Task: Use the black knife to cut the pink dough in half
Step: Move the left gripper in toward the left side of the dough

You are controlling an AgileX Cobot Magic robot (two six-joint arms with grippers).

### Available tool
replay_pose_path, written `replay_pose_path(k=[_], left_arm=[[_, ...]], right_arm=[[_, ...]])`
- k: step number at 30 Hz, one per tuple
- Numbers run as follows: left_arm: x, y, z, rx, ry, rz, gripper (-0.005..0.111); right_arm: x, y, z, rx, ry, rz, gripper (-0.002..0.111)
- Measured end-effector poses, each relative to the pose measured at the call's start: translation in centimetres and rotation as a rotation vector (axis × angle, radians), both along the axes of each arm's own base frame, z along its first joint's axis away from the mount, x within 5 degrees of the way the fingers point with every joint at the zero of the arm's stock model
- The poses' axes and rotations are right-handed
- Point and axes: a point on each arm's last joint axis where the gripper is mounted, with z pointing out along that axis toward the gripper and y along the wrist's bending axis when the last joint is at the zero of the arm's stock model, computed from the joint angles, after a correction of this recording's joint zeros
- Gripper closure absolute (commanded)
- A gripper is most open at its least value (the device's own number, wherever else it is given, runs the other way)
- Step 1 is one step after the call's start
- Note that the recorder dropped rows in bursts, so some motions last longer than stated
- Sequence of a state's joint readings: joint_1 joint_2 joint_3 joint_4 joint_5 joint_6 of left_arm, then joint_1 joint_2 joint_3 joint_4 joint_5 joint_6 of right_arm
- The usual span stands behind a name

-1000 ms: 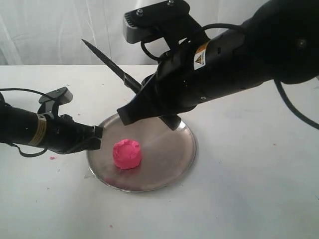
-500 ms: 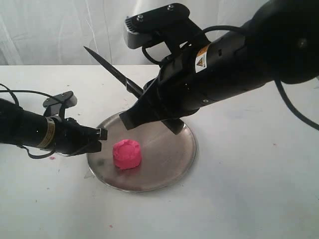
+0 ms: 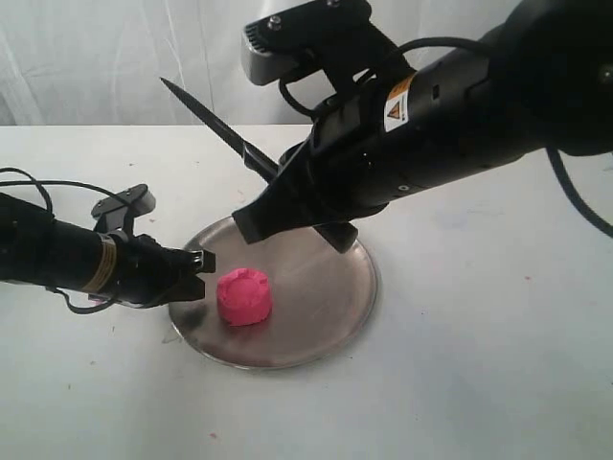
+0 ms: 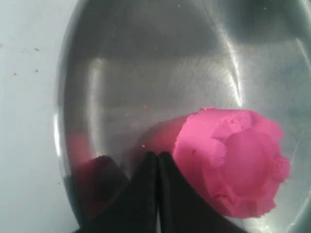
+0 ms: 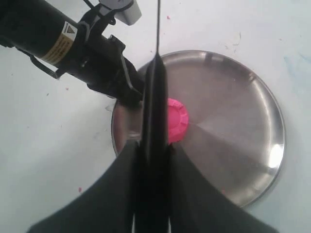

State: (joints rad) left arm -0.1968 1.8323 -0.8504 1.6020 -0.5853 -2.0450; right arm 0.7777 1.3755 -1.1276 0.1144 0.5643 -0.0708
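Note:
The pink dough (image 3: 244, 295) is one round puck with a dimpled top, lying left of centre on the steel plate (image 3: 326, 307). My left gripper (image 3: 204, 268) is shut and empty, its tips over the plate's left rim and just short of the dough (image 4: 231, 158). In the left wrist view the gripper (image 4: 158, 155) has its two fingers pressed together beside the puck. My right gripper (image 5: 154, 145) is shut on the black knife (image 3: 215, 126), held high over the plate with the blade pointing up and to the left. From the right wrist, the knife (image 5: 156, 82) hides part of the dough (image 5: 177, 120).
Around the plate (image 5: 243, 145) the white table top (image 3: 479, 383) carries tiny pink crumbs (image 3: 214, 436). My left arm (image 3: 57, 257) lies low along the table on the left. The bulky right arm (image 3: 460, 105) hangs over the plate's far side.
My left gripper has come down a little, still over the plate's left rim near the dough. The right arm with the knife has hardly moved.

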Motion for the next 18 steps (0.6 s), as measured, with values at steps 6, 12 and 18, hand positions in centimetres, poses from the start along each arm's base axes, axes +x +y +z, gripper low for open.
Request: replay_pose_path(k=[6, 12, 18], left_arm=[[0.1, -1.0, 0.4, -0.005, -0.018, -0.03, 0.107], [0.4, -1.6, 0.8, -0.007, -0.037, -0.044, 0.107], [0.4, -1.8, 0.8, -0.002, -0.037, -0.047, 0.107]], right_arm=[[0.0, 0.0, 0.0, 0.013, 0.009, -0.015, 0.108], [0.0, 0.0, 0.0, 0.016, 0.009, -0.016, 0.108], [0.0, 0.0, 0.1, 0.018, 0.006, -0.016, 0.108]])
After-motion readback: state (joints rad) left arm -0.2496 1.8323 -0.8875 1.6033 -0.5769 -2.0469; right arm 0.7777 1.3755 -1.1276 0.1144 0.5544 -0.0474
